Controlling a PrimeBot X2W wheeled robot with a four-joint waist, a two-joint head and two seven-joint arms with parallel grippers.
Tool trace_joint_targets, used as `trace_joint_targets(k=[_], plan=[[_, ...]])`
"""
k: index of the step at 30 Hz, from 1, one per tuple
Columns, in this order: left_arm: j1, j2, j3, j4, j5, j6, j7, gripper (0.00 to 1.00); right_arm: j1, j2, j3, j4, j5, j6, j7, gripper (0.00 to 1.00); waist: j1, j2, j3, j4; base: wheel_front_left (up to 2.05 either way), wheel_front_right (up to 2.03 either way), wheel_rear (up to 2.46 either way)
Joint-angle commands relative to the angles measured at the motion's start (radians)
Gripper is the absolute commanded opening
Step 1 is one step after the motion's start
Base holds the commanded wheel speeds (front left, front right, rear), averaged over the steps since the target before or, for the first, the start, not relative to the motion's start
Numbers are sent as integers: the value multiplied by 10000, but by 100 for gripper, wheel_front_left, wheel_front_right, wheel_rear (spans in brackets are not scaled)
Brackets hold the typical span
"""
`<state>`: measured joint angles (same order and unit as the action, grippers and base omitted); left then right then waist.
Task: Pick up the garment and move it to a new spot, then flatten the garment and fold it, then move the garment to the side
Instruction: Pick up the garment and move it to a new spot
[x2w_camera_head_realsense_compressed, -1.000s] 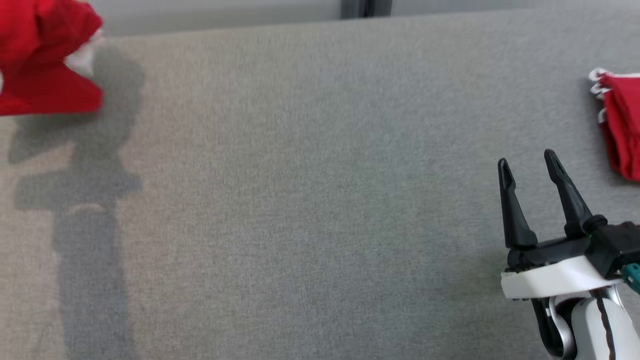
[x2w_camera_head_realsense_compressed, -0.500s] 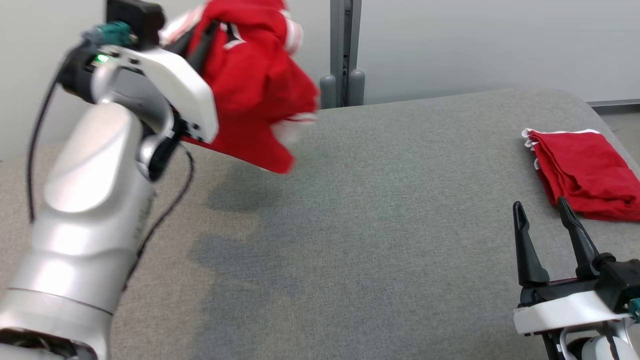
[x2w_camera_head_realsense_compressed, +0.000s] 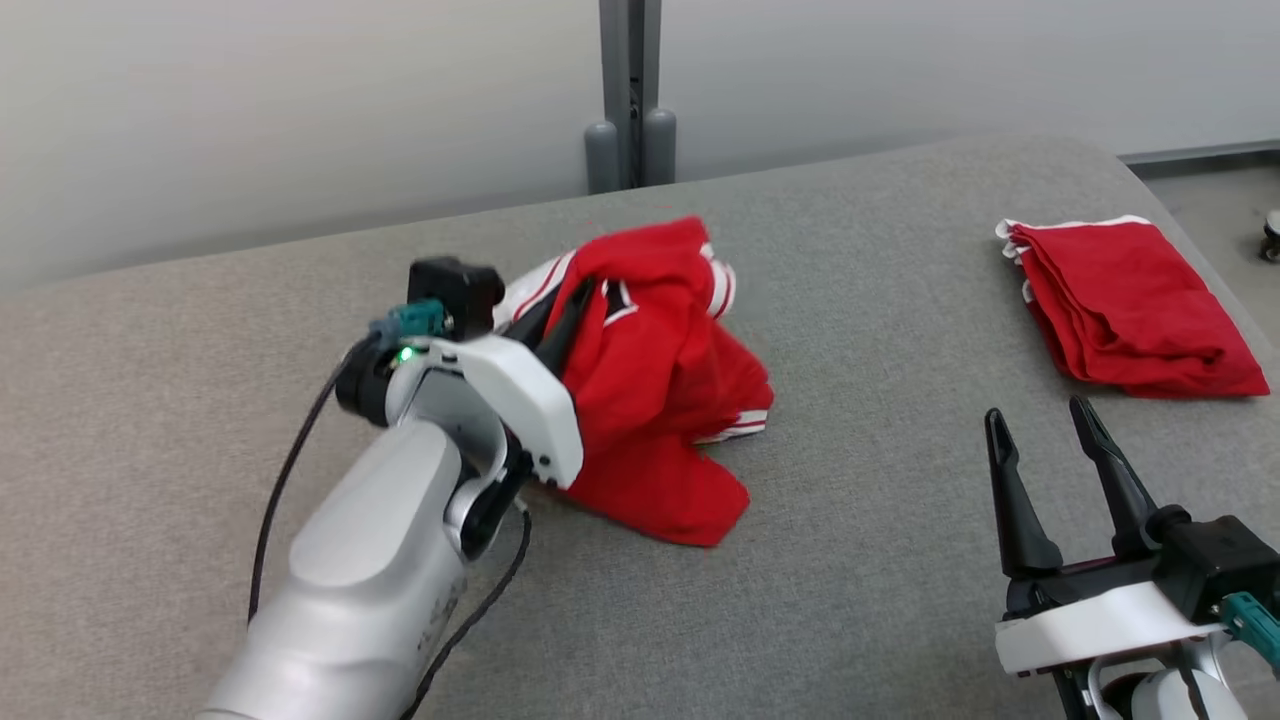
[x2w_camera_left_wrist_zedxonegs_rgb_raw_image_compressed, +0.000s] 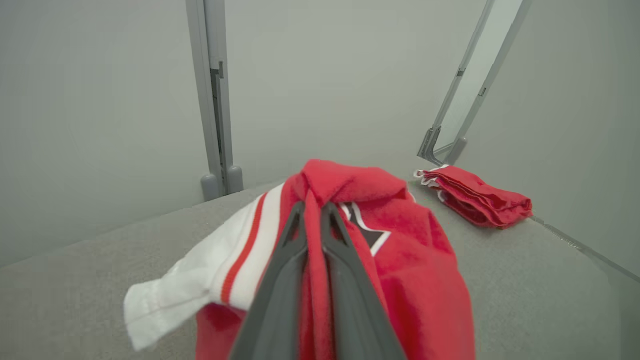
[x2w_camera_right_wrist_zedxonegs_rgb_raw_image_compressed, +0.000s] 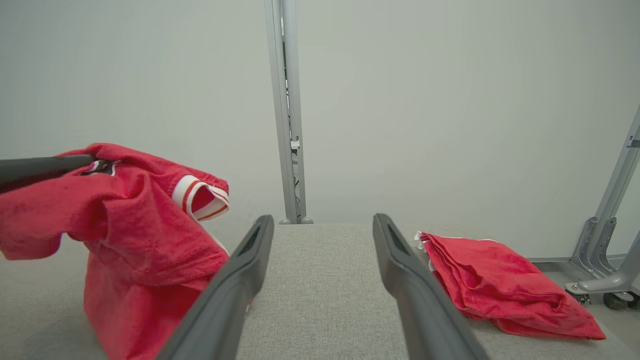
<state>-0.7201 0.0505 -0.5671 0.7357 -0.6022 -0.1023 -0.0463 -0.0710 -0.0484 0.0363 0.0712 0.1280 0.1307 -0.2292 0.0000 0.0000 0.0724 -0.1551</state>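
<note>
The left arm reaches forward from the near left edge of the grey fabric-covered worktop (x2w_camera_head_realsense_compressed: 850, 560), pale forearm sloping upward and wrist angled toward the far edge. The left gripper (x2w_camera_head_realsense_compressed: 585, 292) has its two dark fingers pinched together on a fold of the crumpled red jersey with white-and-red striped sleeves (x2w_camera_head_realsense_compressed: 660, 400). The jersey hangs bunched from them over the worktop's middle, and its lower folds reach the surface. At the near right corner the right gripper (x2w_camera_head_realsense_compressed: 1037, 412) points toward the far edge, its fingers spread apart around nothing. A folded red cloth (x2w_camera_head_realsense_compressed: 1120, 300) lies by the far right corner.
</note>
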Motion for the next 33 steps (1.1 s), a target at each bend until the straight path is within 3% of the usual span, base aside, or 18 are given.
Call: trace_joint_targets(k=[1, 9, 11, 12, 24, 33], plan=[[80, 52, -40, 155, -57, 99, -145, 0, -97, -47, -6, 18, 75, 3, -56, 100, 0, 0, 157, -151, 0, 0, 0], [534, 28, -685, 1653, -506, 350, -1053, 0, -280, -47, 169, 268, 108, 3, -140, 100, 0, 0, 347, -411, 0, 0, 0], [635, 24, -933, 1867, -590, 357, -1253, 82, -290, -47, 170, 324, 78, 3, -154, 100, 0, 0, 327, -386, 0, 0, 0], [683, 24, -1072, 1930, -648, 346, -1317, 100, -274, -46, 158, 353, 45, 3, -158, 100, 0, 0, 307, -349, 0, 0, 0], [756, 23, -1909, 1847, -794, 587, -2154, 100, -66, -49, 131, 600, 34, 3, -184, 100, 0, 0, -197, 340, 0, 0, 0], [2246, 491, -462, -532, -12, 1197, -2194, 100, 260, -47, -120, 568, 154, 3, -220, 100, 0, 0, -622, 830, 0, 0, 0]])
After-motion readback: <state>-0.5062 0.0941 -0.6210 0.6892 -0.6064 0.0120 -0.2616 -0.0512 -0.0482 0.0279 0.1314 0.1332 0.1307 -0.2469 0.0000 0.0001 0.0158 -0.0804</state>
